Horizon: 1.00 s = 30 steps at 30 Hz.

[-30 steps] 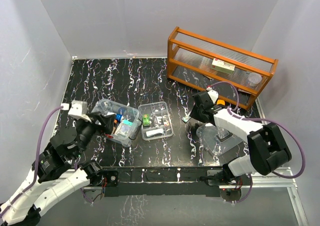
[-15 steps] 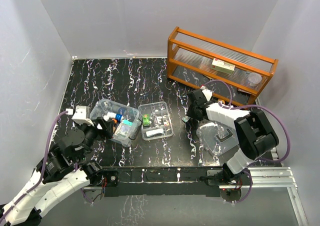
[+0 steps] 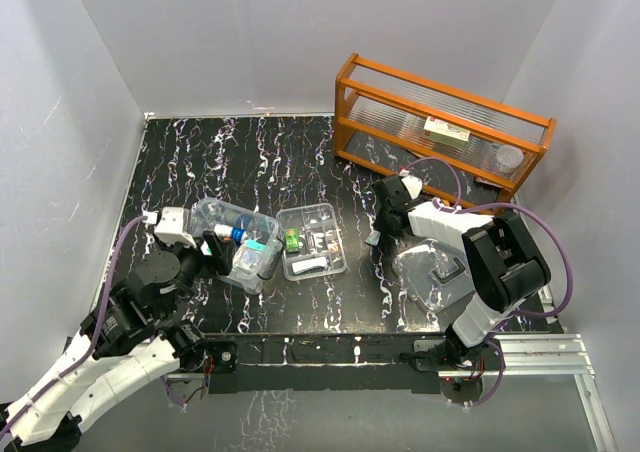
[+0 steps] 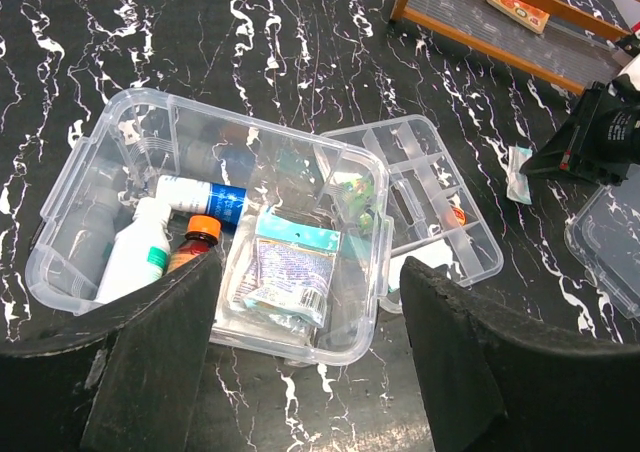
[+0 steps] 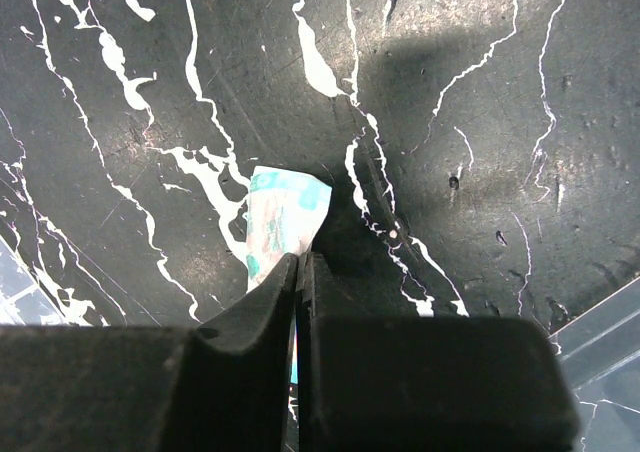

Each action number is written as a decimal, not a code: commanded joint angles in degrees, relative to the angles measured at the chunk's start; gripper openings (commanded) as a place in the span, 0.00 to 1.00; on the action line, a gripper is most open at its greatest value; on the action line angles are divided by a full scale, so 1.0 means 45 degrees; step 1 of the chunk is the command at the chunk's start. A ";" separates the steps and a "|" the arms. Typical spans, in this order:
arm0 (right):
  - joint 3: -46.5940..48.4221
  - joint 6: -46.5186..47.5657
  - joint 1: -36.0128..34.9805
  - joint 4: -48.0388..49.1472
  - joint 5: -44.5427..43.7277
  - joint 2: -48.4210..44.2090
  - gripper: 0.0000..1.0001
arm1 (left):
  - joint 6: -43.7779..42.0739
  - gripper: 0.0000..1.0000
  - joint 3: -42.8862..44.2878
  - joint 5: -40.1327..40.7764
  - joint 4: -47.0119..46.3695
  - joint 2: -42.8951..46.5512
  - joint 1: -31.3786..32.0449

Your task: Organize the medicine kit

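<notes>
While lidless, one box (image 4: 75, 212), one tray (image 4: 420, 162).

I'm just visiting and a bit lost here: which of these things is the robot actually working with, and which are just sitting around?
Part of the job: clear box holding bottles and a sachet; divided tray; clear lid; small packet pinched by the right gripper.

Just lying about: orange wooden rack; small carton on its shelf.

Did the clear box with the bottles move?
No. The clear box sits in the same spot, right beside the divided tray, just as before.
</notes>
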State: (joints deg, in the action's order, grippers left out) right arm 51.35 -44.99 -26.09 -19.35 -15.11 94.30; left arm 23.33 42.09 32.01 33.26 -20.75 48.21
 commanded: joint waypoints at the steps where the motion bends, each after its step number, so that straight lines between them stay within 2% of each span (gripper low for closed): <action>1: 0.0249 0.0262 0.0056 0.0309 0.0057 -0.0123 0.00 | -0.0126 0.71 0.0211 -0.0256 -0.0401 -0.0350 0.0030; 9: 0.0003 0.2233 0.0063 0.0883 0.1301 -0.1873 0.00 | 0.0105 0.72 0.0102 -0.0615 -0.0606 -0.0765 0.0020; 16: -0.0355 0.5275 0.0057 0.1779 0.3776 -0.3611 0.00 | -0.0003 0.73 0.0427 -0.0670 -0.0830 -0.1053 0.0030; 21: -0.0680 0.6935 -0.0129 0.2453 0.5841 -0.4582 0.00 | 0.0101 0.73 0.1568 -0.0510 -0.0479 -0.1492 0.0029; 26: -0.1427 0.8106 -0.0715 0.4070 0.8016 -0.5467 0.00 | 0.0307 0.74 0.2981 -0.0662 0.0168 -0.2321 0.0030; 30: -0.1293 0.9507 -0.1489 0.4171 0.9241 -0.5474 0.00 | 0.0345 0.74 0.3806 -0.1062 0.0532 -0.3005 0.0018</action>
State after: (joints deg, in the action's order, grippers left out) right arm 44.93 -10.66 -29.98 -7.03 17.12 70.98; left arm 24.36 55.46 28.86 33.23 -31.53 48.21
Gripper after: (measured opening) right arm 0.007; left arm 0.738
